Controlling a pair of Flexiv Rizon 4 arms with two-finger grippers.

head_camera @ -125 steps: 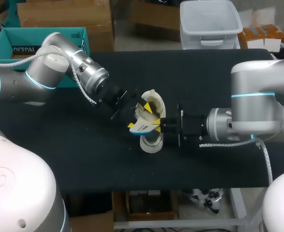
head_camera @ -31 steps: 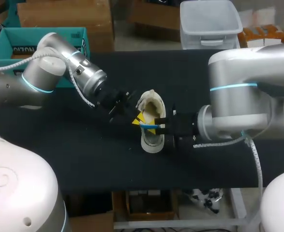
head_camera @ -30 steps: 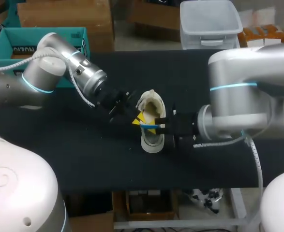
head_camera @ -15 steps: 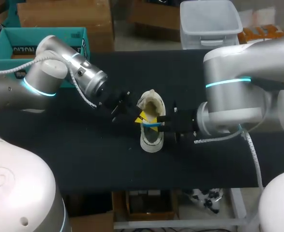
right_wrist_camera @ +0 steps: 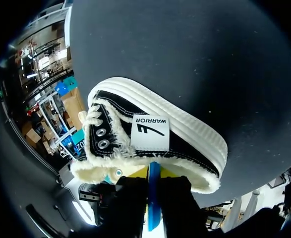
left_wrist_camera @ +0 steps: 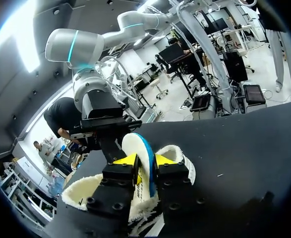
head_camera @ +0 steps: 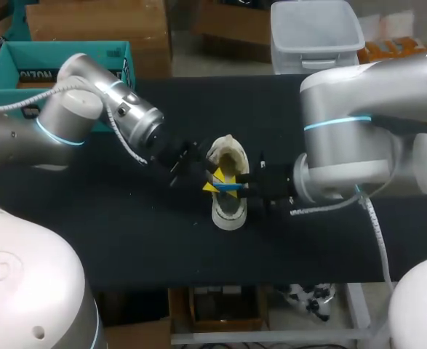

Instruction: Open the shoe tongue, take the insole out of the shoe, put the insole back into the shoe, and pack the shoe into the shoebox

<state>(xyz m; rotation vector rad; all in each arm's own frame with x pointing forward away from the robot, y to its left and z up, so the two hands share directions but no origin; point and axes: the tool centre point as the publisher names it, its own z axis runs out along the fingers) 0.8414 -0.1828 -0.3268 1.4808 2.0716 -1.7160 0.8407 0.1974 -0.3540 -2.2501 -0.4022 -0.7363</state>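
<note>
A black low shoe with cream fleece lining (head_camera: 226,207) lies mid-table, opening facing up. A thin blue-and-white insole (head_camera: 228,187) stands on edge over its opening. My right gripper (head_camera: 240,188) comes in from the right and is shut on the insole (right_wrist_camera: 153,203), just above the shoe's fleece collar (right_wrist_camera: 150,134). My left gripper (head_camera: 211,180) comes in from the left. Its yellow-tipped fingers (left_wrist_camera: 127,160) stand slightly apart on either side of the insole (left_wrist_camera: 144,148), so the left gripper (left_wrist_camera: 146,161) is open. The teal shoebox (head_camera: 68,48) sits at the far left corner.
The black tabletop (head_camera: 329,240) stretches in front of and to the right of the shoe. A clear plastic bin (head_camera: 316,33) stands beyond the back edge. My right arm's body (head_camera: 358,153) hangs over the right half of the table.
The insole has stayed at the shoe's opening. My left gripper's fingers have drawn together around it and shifted slightly right. The right arm's upper links swung left.
</note>
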